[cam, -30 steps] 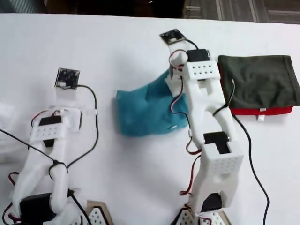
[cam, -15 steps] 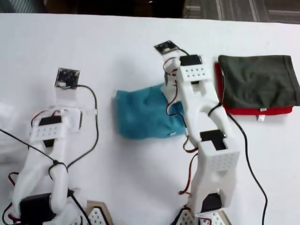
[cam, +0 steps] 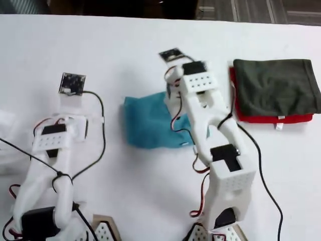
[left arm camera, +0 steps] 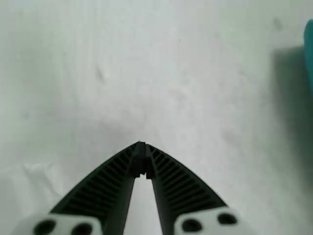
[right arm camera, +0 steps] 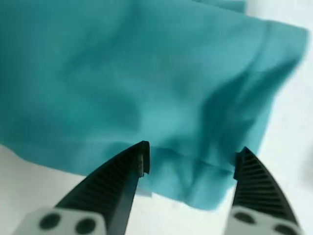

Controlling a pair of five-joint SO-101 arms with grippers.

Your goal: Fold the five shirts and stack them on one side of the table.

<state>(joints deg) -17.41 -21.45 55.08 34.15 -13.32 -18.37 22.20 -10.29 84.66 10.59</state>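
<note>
A teal shirt [cam: 145,125] lies folded at the table's middle, its right part under my right arm [cam: 200,100]. My right gripper [right arm camera: 193,156] is open just above the teal shirt [right arm camera: 146,73], its fingers straddling a folded hem with nothing pinched. At the right, a folded dark green shirt [cam: 276,90] rests on a folded red shirt [cam: 271,119]. My left gripper [left arm camera: 142,147] is shut and empty over bare white table, and the teal shirt's edge [left arm camera: 309,54] shows at the rim of the left wrist view. My left arm [cam: 52,140] stands at the table's left.
The white table [cam: 100,45] has open room along its far side and between the two arms. Black cables [cam: 100,125] hang from both arms. Some white material [cam: 7,125] lies at the far left edge.
My right arm has swung left, away from the stack and over the teal shirt. The shirt's raised right part has dropped flatter. The left arm has kept still.
</note>
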